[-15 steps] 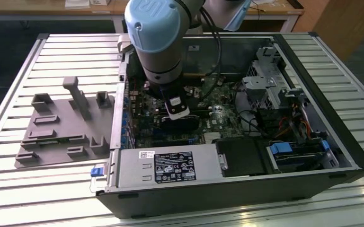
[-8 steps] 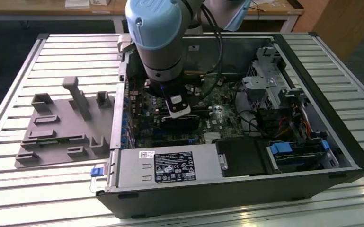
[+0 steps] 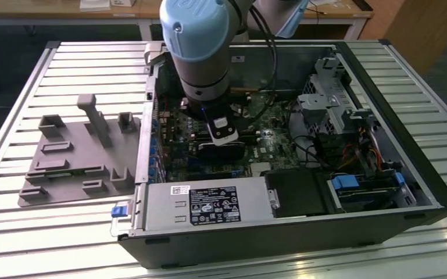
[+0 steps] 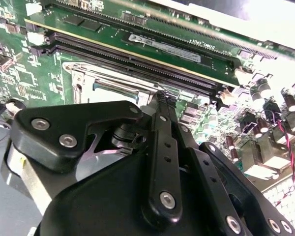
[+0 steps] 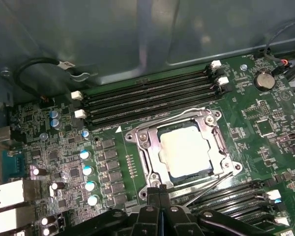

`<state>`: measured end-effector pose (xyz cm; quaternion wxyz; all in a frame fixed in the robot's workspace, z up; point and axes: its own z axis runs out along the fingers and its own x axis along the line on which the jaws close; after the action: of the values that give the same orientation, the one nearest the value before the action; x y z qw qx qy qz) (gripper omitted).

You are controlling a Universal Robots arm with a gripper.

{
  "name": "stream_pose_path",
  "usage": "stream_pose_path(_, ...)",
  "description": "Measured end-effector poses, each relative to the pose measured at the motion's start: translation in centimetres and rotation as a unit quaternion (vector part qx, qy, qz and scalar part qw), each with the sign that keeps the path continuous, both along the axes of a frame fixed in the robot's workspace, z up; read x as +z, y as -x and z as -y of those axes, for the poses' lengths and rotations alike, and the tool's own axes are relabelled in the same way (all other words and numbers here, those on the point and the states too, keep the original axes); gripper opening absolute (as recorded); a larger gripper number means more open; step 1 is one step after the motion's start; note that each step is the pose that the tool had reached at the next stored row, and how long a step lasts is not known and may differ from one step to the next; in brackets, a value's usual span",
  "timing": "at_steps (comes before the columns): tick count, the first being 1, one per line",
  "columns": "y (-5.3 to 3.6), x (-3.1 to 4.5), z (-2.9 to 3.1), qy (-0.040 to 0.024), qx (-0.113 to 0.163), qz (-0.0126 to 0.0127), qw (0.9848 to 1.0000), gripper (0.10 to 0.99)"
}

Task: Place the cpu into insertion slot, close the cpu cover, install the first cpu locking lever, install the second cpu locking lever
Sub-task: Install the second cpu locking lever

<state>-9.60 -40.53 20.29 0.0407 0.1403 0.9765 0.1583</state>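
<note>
In the first wrist view the cpu (image 5: 184, 150) lies flat in the insertion slot (image 5: 137, 136), silver top up. The cpu cover (image 5: 151, 160) is down around it as a silvery frame. Two thin locking levers (image 5: 209, 184) run slanted, one along the socket's far edge and one along the edge nearest my fingers. My gripper (image 5: 160, 191) is at that edge, fingertips pressed together with nothing visibly between them. The second wrist view shows the gripper (image 4: 161, 98) shut, just beside the socket frame (image 4: 103, 78). In the exterior view the gripper (image 3: 225, 139) reaches down into the open computer case (image 3: 409, 192).
Long black memory slots (image 5: 147, 101) run beside the socket, and a card (image 4: 152, 44) stands in one. Capacitors (image 5: 88, 172) and a coin battery (image 5: 264, 79) dot the board. A grey fixture plate (image 3: 76, 157) lies at the exterior view's left; power supply (image 3: 207, 203) and drive cage (image 3: 339, 99) crowd the case.
</note>
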Motion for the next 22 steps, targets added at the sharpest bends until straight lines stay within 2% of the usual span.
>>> stream_pose_path(4, 0.0, 0.17, 0.2, 0.0001, 0.0, -0.0001, 1.0, 0.102)
stream_pose_path(10, -0.03, 0.87, 0.21, -0.0002, 0.0, -0.0001, 1.0, 0.102)
stream_pose_path(22, -0.87, 1.68, 0.36, -0.0002, -0.002, -0.0013, 1.0, 0.102)
